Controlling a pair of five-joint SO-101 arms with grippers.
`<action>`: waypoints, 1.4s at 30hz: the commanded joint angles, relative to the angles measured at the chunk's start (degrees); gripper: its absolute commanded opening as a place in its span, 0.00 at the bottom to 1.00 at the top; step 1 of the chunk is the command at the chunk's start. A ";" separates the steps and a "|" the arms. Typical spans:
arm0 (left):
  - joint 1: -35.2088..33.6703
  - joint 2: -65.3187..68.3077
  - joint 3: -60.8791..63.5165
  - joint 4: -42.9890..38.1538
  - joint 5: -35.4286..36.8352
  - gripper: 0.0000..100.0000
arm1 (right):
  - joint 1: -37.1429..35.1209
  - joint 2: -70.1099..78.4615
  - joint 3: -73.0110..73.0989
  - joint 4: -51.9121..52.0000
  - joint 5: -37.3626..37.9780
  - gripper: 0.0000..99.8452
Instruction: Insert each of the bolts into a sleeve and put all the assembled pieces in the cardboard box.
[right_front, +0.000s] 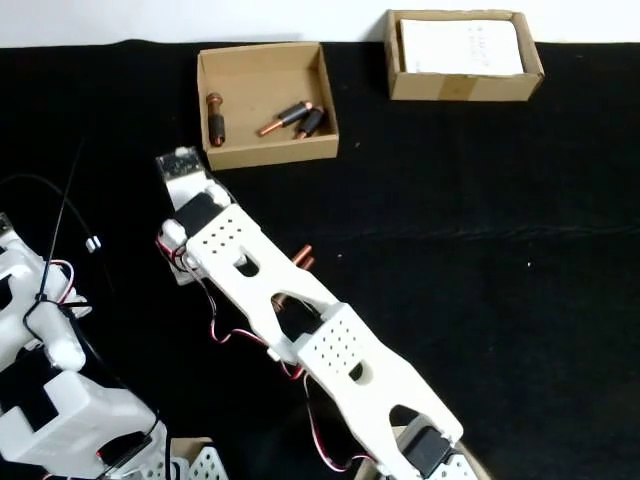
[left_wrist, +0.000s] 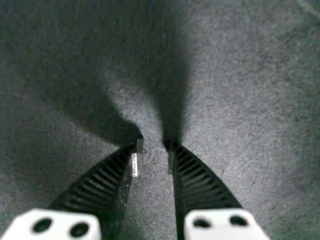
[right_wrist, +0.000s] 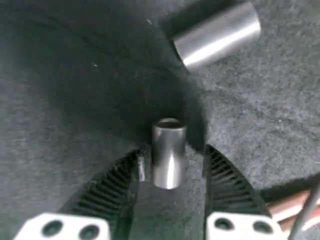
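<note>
1. Between the jaws of the right gripper is a metal sleeve. The jaws are apart and bracket it. One is almost at its side and the other has a clear gap, so nothing is gripped yet.
2. I cannot tell if this sleeve stands or lies on the black cloth.
3. A second sleeve lies near, beyond the first one. The copper bolts lie just beside the same arm.
4. The left gripper hangs over bare cloth, only a little open and holding nothing.
5. The cardboard box has three assembled pieces inside.
6. I judge the step is picking up a sleeve. The next move calls for closing squarely on it, so that it does not roll away or tip over, and then a bolt must meet it.
</note>
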 joint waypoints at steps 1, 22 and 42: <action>-0.40 -0.22 -1.89 0.26 -0.26 0.10 | 1.01 0.48 -0.48 -0.57 -0.44 0.16; -0.40 -0.22 -1.80 -0.53 -0.26 0.10 | 3.03 0.13 -12.26 7.43 0.00 0.01; 35.82 -30.81 -1.80 14.59 -1.93 0.10 | 25.89 -60.79 36.44 10.51 0.00 0.01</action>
